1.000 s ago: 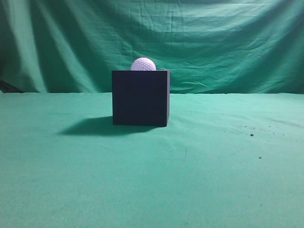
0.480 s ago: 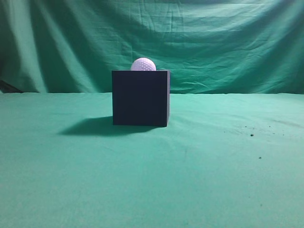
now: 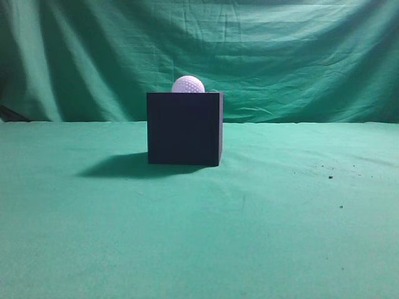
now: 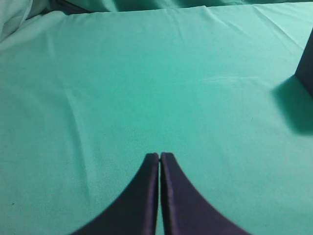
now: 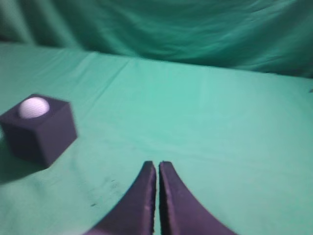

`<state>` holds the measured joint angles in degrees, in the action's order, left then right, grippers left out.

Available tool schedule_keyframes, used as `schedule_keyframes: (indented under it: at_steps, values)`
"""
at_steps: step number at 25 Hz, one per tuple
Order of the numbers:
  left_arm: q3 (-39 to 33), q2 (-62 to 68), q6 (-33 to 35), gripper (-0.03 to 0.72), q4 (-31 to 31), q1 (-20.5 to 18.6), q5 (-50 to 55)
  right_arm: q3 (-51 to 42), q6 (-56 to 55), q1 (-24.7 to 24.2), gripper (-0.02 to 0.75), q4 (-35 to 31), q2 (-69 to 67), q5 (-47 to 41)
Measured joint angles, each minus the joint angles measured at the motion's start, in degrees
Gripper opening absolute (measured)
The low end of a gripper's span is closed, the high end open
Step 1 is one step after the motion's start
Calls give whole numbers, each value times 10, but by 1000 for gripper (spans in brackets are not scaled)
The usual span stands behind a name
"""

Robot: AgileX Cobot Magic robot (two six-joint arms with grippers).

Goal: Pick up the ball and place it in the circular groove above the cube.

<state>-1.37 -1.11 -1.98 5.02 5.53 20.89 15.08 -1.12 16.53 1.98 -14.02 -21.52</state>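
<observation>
The dark cube (image 3: pixel 184 128) stands on the green cloth in the middle of the exterior view. The white dimpled ball (image 3: pixel 187 85) rests on top of it, in the groove. In the right wrist view the cube (image 5: pixel 41 131) sits at the left with the ball (image 5: pixel 33 107) sunk in its top. My right gripper (image 5: pixel 157 165) is shut and empty, well to the right of the cube. My left gripper (image 4: pixel 160 155) is shut and empty over bare cloth; an edge of the cube (image 4: pixel 306 63) shows at the far right. Neither gripper shows in the exterior view.
Green cloth (image 3: pixel 199 237) covers the table and hangs as a backdrop (image 3: pixel 280 56) behind it. A few dark specks (image 3: pixel 330 177) lie on the cloth at the right. The cube casts a shadow (image 3: pixel 115 166) to its left.
</observation>
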Motion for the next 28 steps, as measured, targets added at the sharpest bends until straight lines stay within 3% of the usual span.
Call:
schedule_keyframes:
  at_steps: [3,8,17,28]
  values:
    - [0,0,0,0,0,0,0,-77,1,-54,0,4,61,52]
    - [0,0,0,0,0,0,0,-160,1,-96,0,3,142,71]
    - [0,0,0,0,0,0,0,-167,1,-103,0,-5,146,5]
    - [0,0,0,0,0,0,0,-167,1,-103,0,-7,146,-3]
